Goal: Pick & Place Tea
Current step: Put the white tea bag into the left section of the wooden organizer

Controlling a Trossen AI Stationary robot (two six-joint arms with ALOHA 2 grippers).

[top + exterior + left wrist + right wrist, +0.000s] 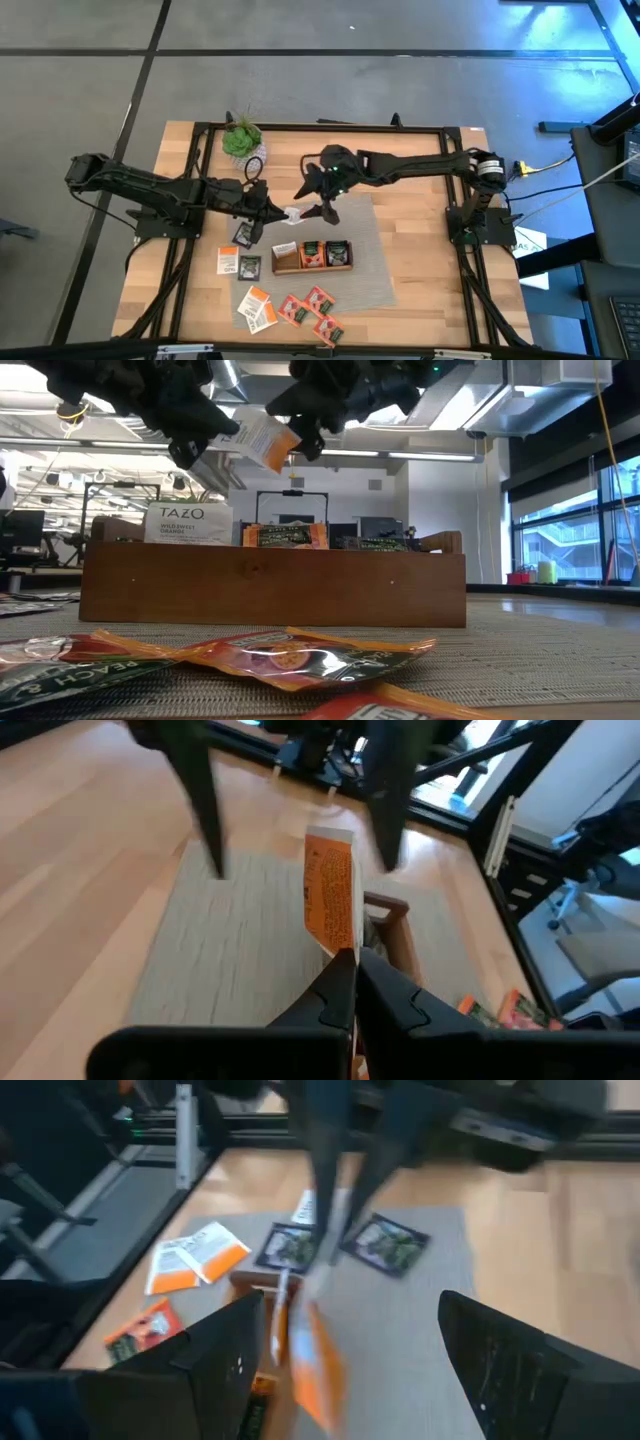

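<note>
My right gripper (322, 205) hangs wide open above the tray (312, 266); the plant (241, 138) blocks the far-left corner.

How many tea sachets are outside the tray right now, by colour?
White-and-orange sachets: 4 (3 on the table, plus the held sachet in the left gripper)
Dark sachets: 2
Red sachets: 3
Total: 9
</note>
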